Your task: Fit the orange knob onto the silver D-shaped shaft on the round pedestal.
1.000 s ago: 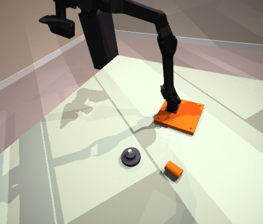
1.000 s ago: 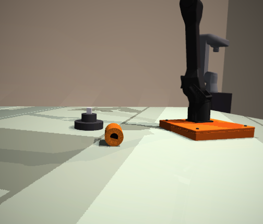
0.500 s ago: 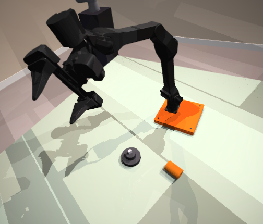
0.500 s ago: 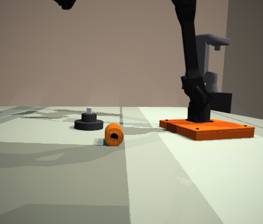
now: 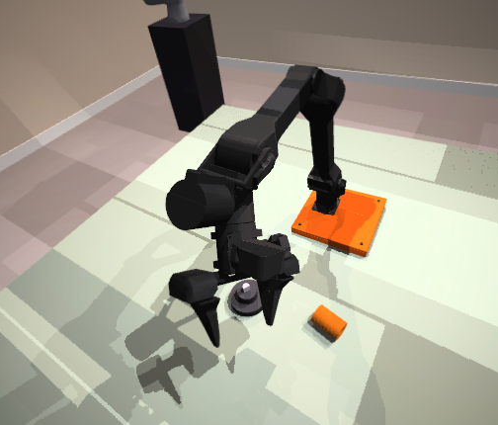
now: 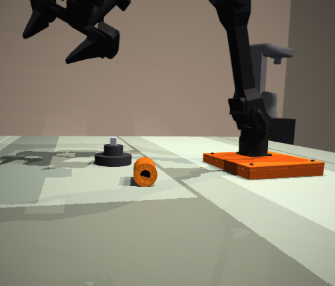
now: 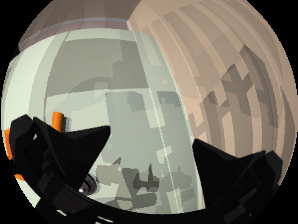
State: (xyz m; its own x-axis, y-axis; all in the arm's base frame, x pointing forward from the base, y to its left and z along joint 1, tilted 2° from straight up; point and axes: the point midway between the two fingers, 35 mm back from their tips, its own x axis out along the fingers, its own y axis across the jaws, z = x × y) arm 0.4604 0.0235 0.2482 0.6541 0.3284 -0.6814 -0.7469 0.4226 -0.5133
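Observation:
The orange knob (image 5: pixel 328 322) (image 6: pixel 143 163) (image 7: pixel 58 121) lies on its side on the table. In the exterior view its end with the dark D-shaped hole faces the camera, the hole's flat side at the bottom. The dark round pedestal (image 5: pixel 243 310) (image 6: pixel 113 160) stands upright near the knob, with the silver shaft (image 5: pixel 246 287) (image 6: pixel 113 141) on top. A finger partly covers the pedestal in the top view and wrist views. My gripper (image 5: pixel 243 334) (image 6: pixel 46 50) (image 7: pixel 152 137) is wide open and empty, tilted, high above the table and apart from the knob.
The arm's orange base plate (image 5: pixel 307 217) (image 6: pixel 286 169) lies behind the knob in the top view. A tall black block (image 5: pixel 184 74) (image 6: pixel 284 130) stands farther back, with a grey fixture above it. Walls rise beyond the table.

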